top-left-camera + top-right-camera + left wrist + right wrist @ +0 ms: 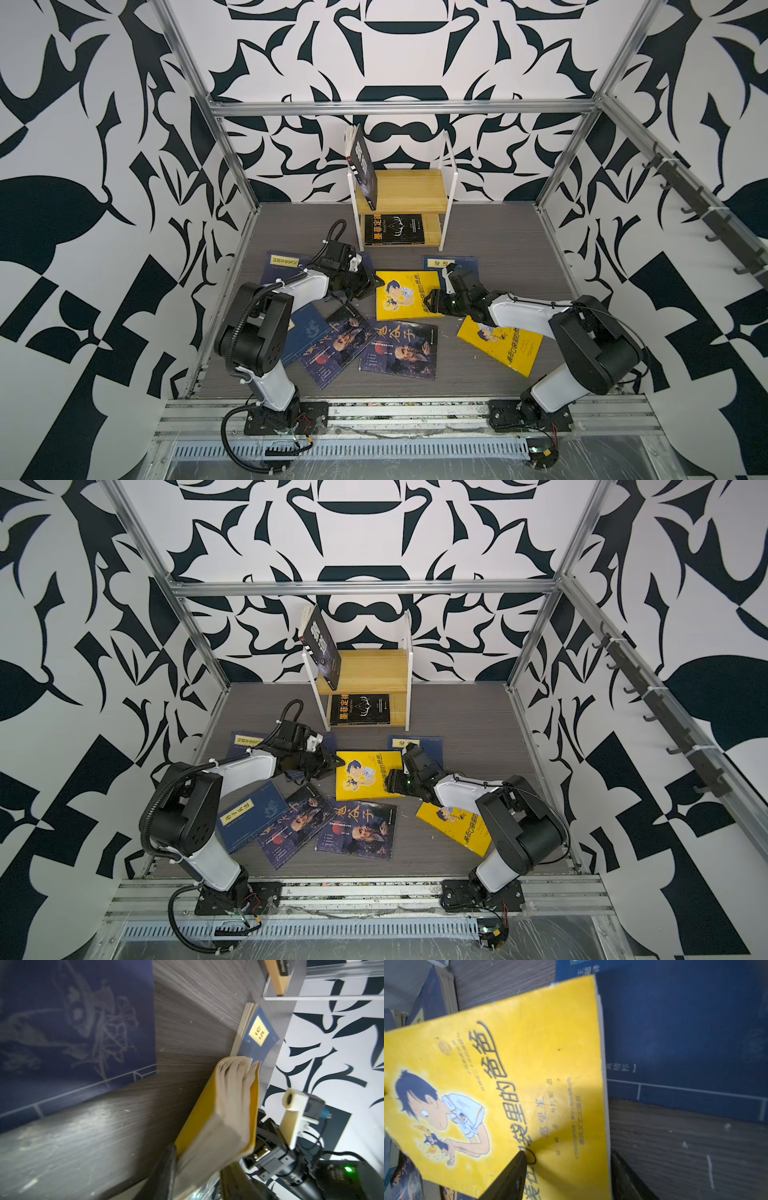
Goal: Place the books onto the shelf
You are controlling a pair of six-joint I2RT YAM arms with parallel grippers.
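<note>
- in the middle of the grey table point(519, 241), the middle yellow cartoon book point(405, 296) sits between the two grippers.
- the left gripper point(372, 283) is at the book's left corner. in the left wrist view its fingers point(164, 1172) squeeze the book from both sides, and the page edges face the camera.
- the right gripper point(432, 300) is at the book's right edge. one finger point(510, 1180) is on top of the cover and the other is under the edge, so it pinches the book.
- the shelf point(411, 187) stands behind the book by the back wall. a strip of bare table lies between them.
- a leaning black book point(363, 166) rests on the left of the top board. the right part of that board is bare. a flat black book point(395, 228) lies on the low board.
- a navy book point(685, 1032) lies just behind the right gripper, partly under the yellow cover's raised edge.
- the left portrait book point(336, 349) and the right portrait book point(401, 349) lie close in front. the other yellow cartoon book point(498, 345) lies by the right arm.
</note>
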